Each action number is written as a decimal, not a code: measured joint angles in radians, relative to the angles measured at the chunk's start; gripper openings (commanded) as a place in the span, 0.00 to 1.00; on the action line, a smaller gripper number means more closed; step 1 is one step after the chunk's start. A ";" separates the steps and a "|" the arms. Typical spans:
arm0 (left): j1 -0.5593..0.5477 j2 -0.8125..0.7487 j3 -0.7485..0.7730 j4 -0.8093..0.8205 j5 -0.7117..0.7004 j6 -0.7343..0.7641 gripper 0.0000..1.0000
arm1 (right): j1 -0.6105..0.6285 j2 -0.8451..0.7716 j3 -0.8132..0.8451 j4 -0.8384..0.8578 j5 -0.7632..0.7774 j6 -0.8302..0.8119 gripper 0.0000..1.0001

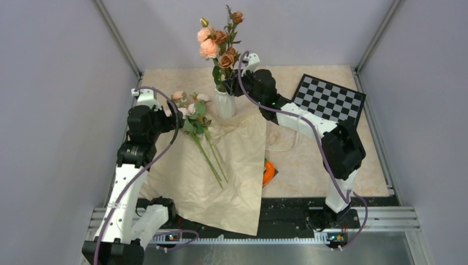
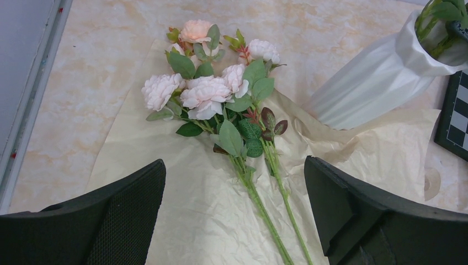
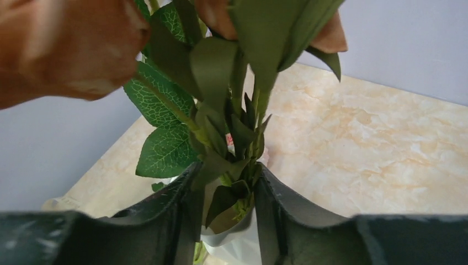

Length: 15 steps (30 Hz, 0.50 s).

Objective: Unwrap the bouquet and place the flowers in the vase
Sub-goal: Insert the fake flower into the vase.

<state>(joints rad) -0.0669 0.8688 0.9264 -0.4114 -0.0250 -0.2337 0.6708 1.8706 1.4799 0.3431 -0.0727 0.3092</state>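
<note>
At the back of the table (image 1: 301, 171), you have one bunch of peach and rust flowers (image 1: 219, 47) standing in the vase (image 1: 225, 105). Your right gripper (image 3: 227, 185) straddles their stems at the rim, though whether its fingers pinch them or stand loose cannot be told. On the opened kraft paper (image 1: 232, 187) the pale pink roses (image 2: 207, 94) lie flat beside the vase, unheld, with your left gripper (image 2: 234, 165) spread wide just short of them. Unwrapping looks done, and roughly half the flowers remain.
</note>
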 measured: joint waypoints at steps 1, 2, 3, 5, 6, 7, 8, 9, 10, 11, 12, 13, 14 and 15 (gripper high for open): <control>0.000 0.000 0.000 0.000 0.000 0.000 0.99 | 0.000 -0.003 0.000 -0.006 0.000 -0.002 0.45; 0.000 0.000 0.000 0.000 0.000 0.000 0.99 | 0.000 -0.006 0.000 -0.009 0.002 -0.002 0.46; 0.000 0.000 0.000 0.000 0.000 0.000 0.99 | 0.000 -0.007 0.000 -0.011 0.003 -0.002 0.48; 0.000 0.000 -0.001 0.000 0.000 0.000 0.99 | 0.000 -0.011 0.000 -0.018 0.005 -0.003 0.53; 0.000 0.000 -0.001 0.000 0.000 0.000 0.99 | 0.000 -0.013 0.000 -0.022 0.008 -0.005 0.55; 0.000 0.000 -0.001 0.000 0.000 0.000 0.99 | 0.000 -0.015 0.000 -0.026 0.009 -0.007 0.56; 0.000 0.000 -0.001 0.000 0.000 0.000 0.99 | 0.000 -0.017 0.000 -0.029 0.011 -0.010 0.57; 0.000 0.000 -0.001 0.000 0.000 0.000 0.99 | 0.000 -0.020 0.000 -0.032 0.013 -0.011 0.57; 0.000 0.000 -0.001 0.000 0.000 0.000 0.99 | 0.000 -0.022 0.000 -0.034 0.018 -0.013 0.57; 0.000 0.000 -0.001 0.000 0.001 0.000 0.99 | 0.000 -0.026 0.000 -0.036 0.022 -0.014 0.57; 0.000 0.000 -0.002 0.000 0.000 0.000 0.99 | 0.000 -0.029 0.000 -0.037 0.026 -0.018 0.57; 0.000 0.000 -0.002 0.000 0.001 0.000 0.99 | 0.000 -0.032 0.000 -0.037 0.031 -0.019 0.57; 0.000 0.000 -0.002 0.000 0.001 0.000 0.99 | 0.000 -0.034 0.000 -0.037 0.036 -0.020 0.56; 0.000 0.000 -0.003 0.000 0.001 0.000 0.99 | 0.000 -0.035 0.000 -0.037 0.040 -0.021 0.56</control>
<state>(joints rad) -0.0669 0.8688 0.9237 -0.4110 -0.0242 -0.2337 0.6708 1.8351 1.4803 0.3058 -0.0326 0.2886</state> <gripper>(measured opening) 0.986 0.568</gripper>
